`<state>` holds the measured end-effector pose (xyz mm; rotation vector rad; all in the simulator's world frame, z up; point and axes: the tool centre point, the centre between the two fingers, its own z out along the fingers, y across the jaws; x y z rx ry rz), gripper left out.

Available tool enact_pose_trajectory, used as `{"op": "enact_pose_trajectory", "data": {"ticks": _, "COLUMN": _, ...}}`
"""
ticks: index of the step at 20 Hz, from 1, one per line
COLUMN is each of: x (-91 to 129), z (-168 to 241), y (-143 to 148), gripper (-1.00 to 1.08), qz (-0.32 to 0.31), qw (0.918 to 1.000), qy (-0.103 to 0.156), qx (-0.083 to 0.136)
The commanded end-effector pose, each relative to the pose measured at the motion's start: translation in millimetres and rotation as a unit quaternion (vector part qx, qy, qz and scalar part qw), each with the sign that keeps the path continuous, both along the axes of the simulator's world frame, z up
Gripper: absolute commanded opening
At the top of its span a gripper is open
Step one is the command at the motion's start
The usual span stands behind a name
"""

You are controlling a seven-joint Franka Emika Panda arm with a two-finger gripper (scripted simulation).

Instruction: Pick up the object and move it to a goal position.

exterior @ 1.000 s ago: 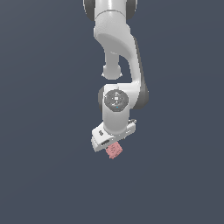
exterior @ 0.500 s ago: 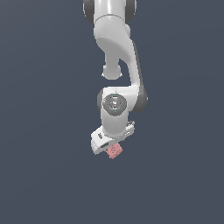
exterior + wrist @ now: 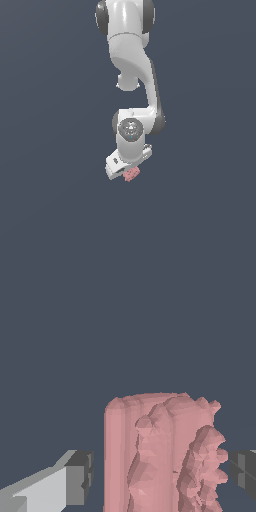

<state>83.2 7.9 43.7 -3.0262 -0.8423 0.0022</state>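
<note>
Status: object [image 3: 132, 174] sits between the fingers of the gripper [image 3: 129, 173], beneath the white arm [image 3: 131, 75]. In the wrist view a gap shows between each dark pad [image 3: 80, 477] and the object [image 3: 165, 456]; whether they grip it, I cannot tell. No goal marker visible; transport apparently remains. Object: pinkish-red, matte, one side smooth, the other jagged and faceted.

Both views show one flat slate-blue ground [image 3: 45, 200], even in tone from edge to edge. Whether it is a floor or a counter seen from above, or only a backdrop, cannot be told. The pinkish-red object [image 3: 132, 175] shows against it at the tip of the hand [image 3: 129, 173]. Whether the object rests on that ground cannot be told either.
</note>
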Motion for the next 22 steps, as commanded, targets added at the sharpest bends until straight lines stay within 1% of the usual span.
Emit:
{"op": "enact_pose_trajectory", "data": {"ticks": 1, "x": 0.5, "z": -7.1, "y": -0.1, "gripper": 1.0, "qz": 0.0, "qw": 1.0, "qy": -0.001, "qx": 0.0}}
{"op": "enact_pose_trajectory", "data": {"ticks": 5, "x": 1.8, "z": -7.3, "y": 0.0, "gripper": 1.0, "qz": 0.0, "qw": 1.0, "qy": -0.001, "qx": 0.0}}
{"op": "enact_pose_trajectory", "data": {"ticks": 6, "x": 1.8, "z": -7.3, "y": 0.0, "gripper": -1.0, "qz": 0.0, "qw": 1.0, "qy": -0.001, "qx": 0.0}}
{"op": "enact_pose_trajectory", "data": {"ticks": 17, "x": 3.2, "z": -4.4, "y": -0.8, "gripper": -1.0, "qz": 0.0, "qw": 1.0, "qy": -0.003, "qx": 0.0}}
{"op": "enact_pose_trajectory", "data": {"ticks": 22, "x": -0.5, "z": 0.4, "y": -2.3, "gripper": -1.0, "qz": 0.0, "qw": 1.0, "qy": -0.003, "qx": 0.0}}
